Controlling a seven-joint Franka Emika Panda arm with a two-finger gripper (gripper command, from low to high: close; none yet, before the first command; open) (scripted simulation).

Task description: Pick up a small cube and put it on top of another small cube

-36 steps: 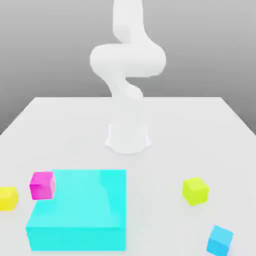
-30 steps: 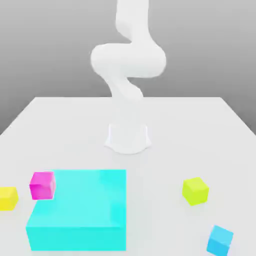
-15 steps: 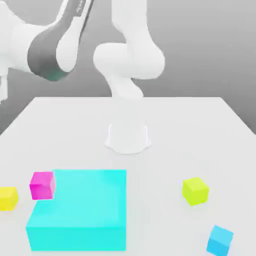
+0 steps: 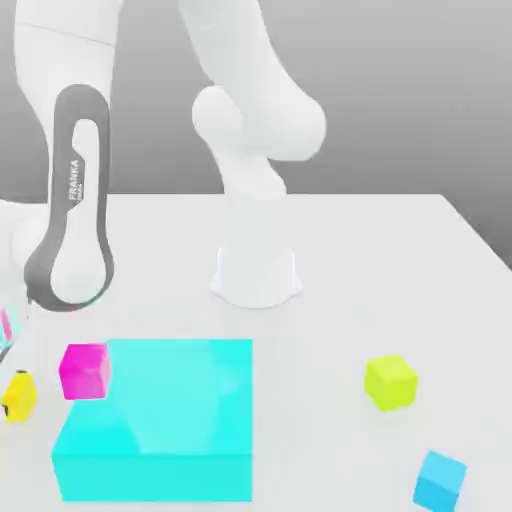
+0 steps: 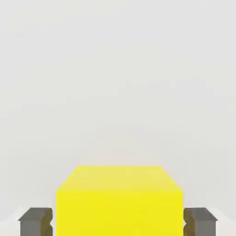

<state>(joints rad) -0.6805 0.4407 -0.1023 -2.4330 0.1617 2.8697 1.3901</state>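
The small warm-yellow cube [image 4: 20, 397] rests on the white table at the exterior view's far left edge. In the hand view the same cube [image 5: 119, 200] sits between my two dark fingers [image 5: 36, 221], one on each side with a thin gap to the cube's faces. My gripper [image 5: 118, 222] is open and straddles the cube, low over the table. In the exterior view the hand is mostly cut off at the left edge, just above the cube.
A magenta cube [image 4: 85, 370] sits just to the right of the yellow one, on the left edge of the big cyan block [image 4: 160, 425]. A lime-yellow cube [image 4: 390, 382] and a small blue cube [image 4: 440, 480] lie at the right. The arm's base [image 4: 256, 275] stands mid-table.
The arm swung from upright over its base to the exterior view's left and dropped down, bringing the hand over the warm-yellow cube. The cubes have not moved.
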